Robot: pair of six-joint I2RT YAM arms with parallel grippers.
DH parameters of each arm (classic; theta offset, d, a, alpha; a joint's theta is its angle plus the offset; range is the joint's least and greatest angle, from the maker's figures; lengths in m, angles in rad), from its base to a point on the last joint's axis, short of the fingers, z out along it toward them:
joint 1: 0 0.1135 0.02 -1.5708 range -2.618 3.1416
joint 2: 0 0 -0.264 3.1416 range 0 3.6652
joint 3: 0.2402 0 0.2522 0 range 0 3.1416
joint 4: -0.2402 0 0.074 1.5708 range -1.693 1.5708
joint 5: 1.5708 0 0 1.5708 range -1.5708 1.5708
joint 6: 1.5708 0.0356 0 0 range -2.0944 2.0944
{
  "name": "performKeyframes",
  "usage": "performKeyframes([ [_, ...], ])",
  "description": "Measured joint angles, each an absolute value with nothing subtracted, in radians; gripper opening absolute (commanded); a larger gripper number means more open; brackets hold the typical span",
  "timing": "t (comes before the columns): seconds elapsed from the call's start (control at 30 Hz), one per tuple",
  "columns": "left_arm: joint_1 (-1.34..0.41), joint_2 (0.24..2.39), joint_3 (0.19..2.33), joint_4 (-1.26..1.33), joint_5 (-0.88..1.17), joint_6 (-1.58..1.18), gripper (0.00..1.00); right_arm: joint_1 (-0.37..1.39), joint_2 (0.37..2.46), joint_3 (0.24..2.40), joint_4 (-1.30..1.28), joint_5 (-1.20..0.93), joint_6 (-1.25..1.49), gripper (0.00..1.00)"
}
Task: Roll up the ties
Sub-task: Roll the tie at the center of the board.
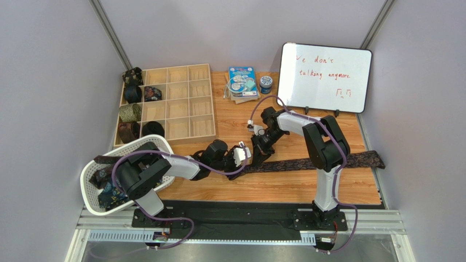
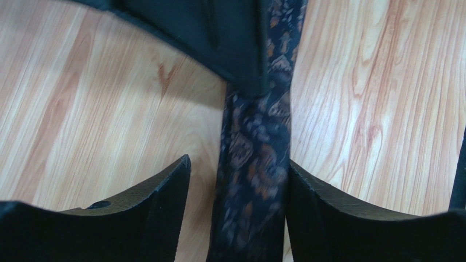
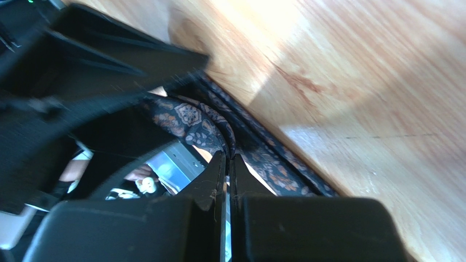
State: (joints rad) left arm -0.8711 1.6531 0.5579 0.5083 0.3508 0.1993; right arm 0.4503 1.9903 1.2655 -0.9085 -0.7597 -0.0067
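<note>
A long dark patterned tie (image 1: 306, 162) lies flat across the wooden table from the middle to the right edge. My left gripper (image 1: 242, 155) is at its left end. In the left wrist view the tie (image 2: 251, 131) runs between the fingers of the open left gripper (image 2: 238, 161); the right finger touches its edge and the left one stands apart. My right gripper (image 1: 257, 152) is just beyond. In the right wrist view the right gripper (image 3: 227, 157) is shut, pinching a raised fold of the tie (image 3: 186, 117).
A white mesh basket (image 1: 137, 147) at the near left holds more ties (image 1: 106, 194). A wooden grid box (image 1: 186, 103) behind it has several rolled ties (image 1: 130, 112) in its left cells. A whiteboard (image 1: 325, 76), a small tin (image 1: 266, 83) and a packet (image 1: 243, 82) stand at the back.
</note>
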Motion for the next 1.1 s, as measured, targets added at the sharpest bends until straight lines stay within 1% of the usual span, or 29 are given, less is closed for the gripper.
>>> performKeyframes([
  [0.13,-0.834,1.592,0.551,0.437,0.369,0.184,0.72,0.449,1.99,1.257,-0.905,-0.731,-0.008,0.0],
  [0.27,-0.813,1.486,0.526,0.395,0.396,0.176,0.72,0.445,1.991,1.257,-0.896,-0.707,-0.007,0.0],
  [0.33,-0.814,1.451,0.519,0.378,0.411,0.176,0.68,0.443,1.993,1.257,-0.891,-0.696,-0.006,0.0],
  [0.37,-0.814,1.435,0.513,0.371,0.418,0.176,0.63,0.443,1.993,1.257,-0.89,-0.693,-0.005,0.0],
  [0.47,-0.814,1.418,0.496,0.356,0.434,0.177,0.54,0.44,1.993,1.253,-0.88,-0.687,-0.004,0.0],
  [0.53,-0.813,1.418,0.491,0.339,0.44,0.178,0.52,0.438,1.993,1.248,-0.875,-0.686,-0.004,0.0],
  [0.57,-0.813,1.418,0.491,0.33,0.442,0.178,0.48,0.437,1.994,1.247,-0.874,-0.686,-0.004,0.0],
  [0.77,-0.813,1.419,0.492,0.327,0.463,0.176,0.4,0.435,1.996,1.247,-0.872,-0.694,0.0,0.02],
  [0.97,-0.814,1.498,0.573,0.334,0.482,0.176,0.36,0.435,1.996,1.247,-0.871,-0.715,0.013,0.1],
  [1.0,-0.814,1.52,0.591,0.336,0.484,0.175,0.35,0.435,1.996,1.247,-0.871,-0.72,0.015,0.14],
  [1.07,-0.813,1.56,0.619,0.341,0.487,0.17,0.35,0.435,1.996,1.247,-0.871,-0.729,0.018,0.18],
  [1.1,-0.814,1.587,0.635,0.341,0.488,0.167,0.35,0.435,1.996,1.247,-0.872,-0.733,0.02,0.22],
])
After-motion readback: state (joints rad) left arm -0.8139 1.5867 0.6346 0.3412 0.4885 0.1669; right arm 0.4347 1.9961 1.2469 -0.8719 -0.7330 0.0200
